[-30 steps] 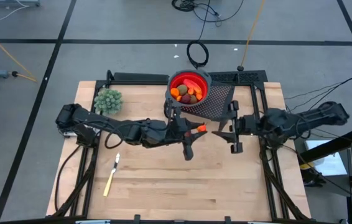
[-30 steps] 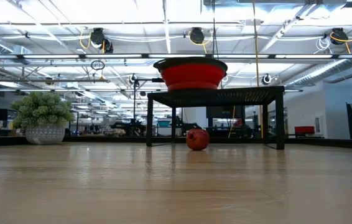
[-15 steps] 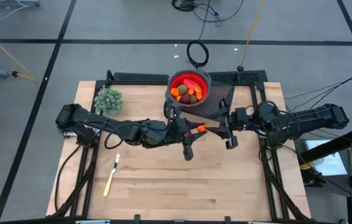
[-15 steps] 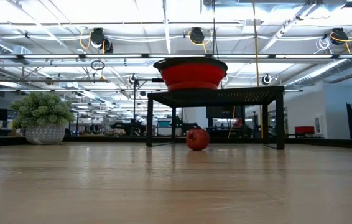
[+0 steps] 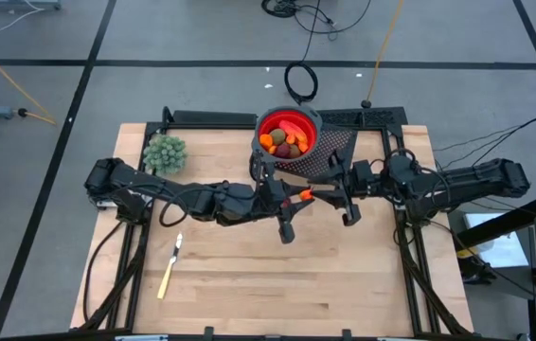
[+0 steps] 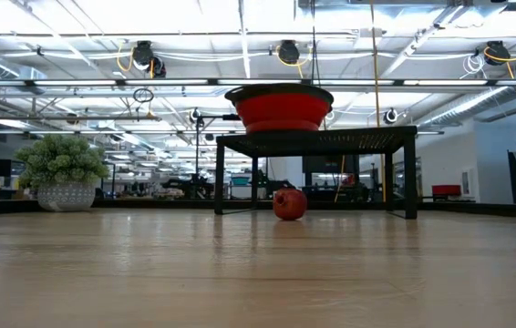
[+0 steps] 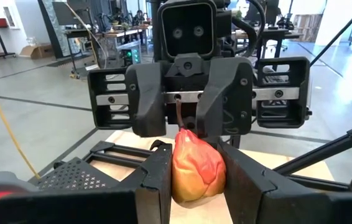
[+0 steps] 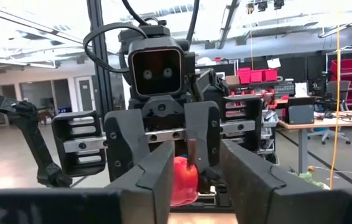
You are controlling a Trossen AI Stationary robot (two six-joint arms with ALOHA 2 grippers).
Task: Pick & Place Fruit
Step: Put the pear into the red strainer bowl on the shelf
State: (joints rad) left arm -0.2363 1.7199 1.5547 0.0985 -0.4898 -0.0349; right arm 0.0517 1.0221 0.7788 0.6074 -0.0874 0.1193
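My left gripper [image 5: 304, 196] reaches level over the table's middle, shut on a yellow-red fruit [image 7: 198, 165] whose brown stem [image 7: 183, 119] points away from it. Facing it from the right, my right gripper [image 5: 328, 195] has its fingers on either side of the fruit's stem end [image 8: 182, 180], with a gap showing. Behind them a red bowl [image 5: 287, 114] holding several fruits stands on a black mesh stand [image 5: 332, 156]. A dark red fruit [image 6: 288, 203] rests on the table in front of the stand. My left gripper pinches the fruit's broad body [image 7: 182, 177] between its two fingers [image 7: 154, 180]. The fingers lie level and come from the table's left. The fruit is lifted clear of the table, its stem end sticking out past the fingertips. My right gripper: whether its fingers [image 7: 226, 109] touch the fruit's stem end, I cannot tell.
A bushy green plant in a white pot [image 5: 165, 152] stands at the far left of the table. A yellow-handled knife [image 5: 169, 270] lies near the front left. The near half of the wooden table [image 5: 277, 284] is bare wood.
My right gripper has moved toward the table's left, closing in on the fruit held by my left gripper, and has rolled a little. The fruit has stayed where it was.
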